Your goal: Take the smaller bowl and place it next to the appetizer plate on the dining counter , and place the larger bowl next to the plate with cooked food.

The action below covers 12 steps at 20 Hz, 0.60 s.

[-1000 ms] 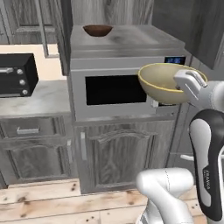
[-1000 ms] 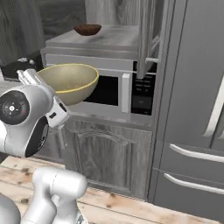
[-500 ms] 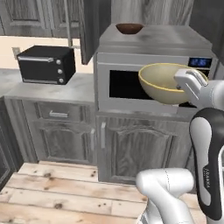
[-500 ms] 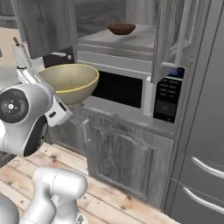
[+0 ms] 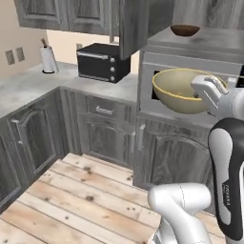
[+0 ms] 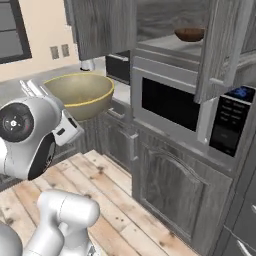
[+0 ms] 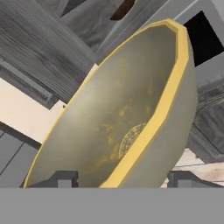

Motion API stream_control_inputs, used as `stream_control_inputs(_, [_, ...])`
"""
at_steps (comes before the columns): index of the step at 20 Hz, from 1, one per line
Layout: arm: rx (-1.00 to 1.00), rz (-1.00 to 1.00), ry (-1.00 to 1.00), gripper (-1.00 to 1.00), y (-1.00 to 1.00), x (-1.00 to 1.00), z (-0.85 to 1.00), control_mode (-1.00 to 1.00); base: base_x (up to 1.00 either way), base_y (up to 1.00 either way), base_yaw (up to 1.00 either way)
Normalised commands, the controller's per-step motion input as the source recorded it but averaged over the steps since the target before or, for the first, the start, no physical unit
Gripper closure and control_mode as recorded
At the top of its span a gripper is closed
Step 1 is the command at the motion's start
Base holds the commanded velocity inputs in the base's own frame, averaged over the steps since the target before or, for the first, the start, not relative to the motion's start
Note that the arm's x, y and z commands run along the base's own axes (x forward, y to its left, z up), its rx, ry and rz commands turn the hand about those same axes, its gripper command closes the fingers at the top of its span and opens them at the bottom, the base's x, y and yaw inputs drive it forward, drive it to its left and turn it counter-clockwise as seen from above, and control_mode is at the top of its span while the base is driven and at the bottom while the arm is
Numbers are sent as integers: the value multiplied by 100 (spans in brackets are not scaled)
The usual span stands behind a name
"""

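Observation:
My gripper (image 7: 118, 180) is shut on the rim of the larger bowl (image 7: 122, 113), a deep pale yellowish-tan bowl. One fingertip (image 7: 65, 178) is inside the rim and the other is outside. The bowl hangs in the air in front of the microwave in the left base view (image 5: 178, 90) and to its left in the right base view (image 6: 80, 92). The gripper (image 5: 204, 89) grips its right edge there. The smaller bowl (image 5: 185, 30), dark brown wood, rests on top of the microwave (image 6: 189, 34). The dining counter, the appetizer plate and the plate with cooked food are out of view.
A microwave (image 6: 175, 102) stands on grey lower cabinets, with an open upper cabinet door (image 6: 222, 45) beside it. A black toaster oven (image 5: 102, 62) and a paper towel roll (image 5: 47, 59) sit on the corner counter. The wooden floor (image 5: 71, 195) lies open to the left.
The whole scene has slid to the right in both base views, so the base has moved. The corner counter and the wall have come into sight. The larger bowl stays in the gripper.

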Motion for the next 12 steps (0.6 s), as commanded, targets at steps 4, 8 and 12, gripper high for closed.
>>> stream_control_inputs(4, [0,0,0,100,0,0,0,100,-4,-2,70])
stream_control_inputs(8, [0,0,0,100,0,0,0,100,-28,0,71])
stream_control_inputs(12, [0,0,0,100,0,0,0,100,-63,0,69])
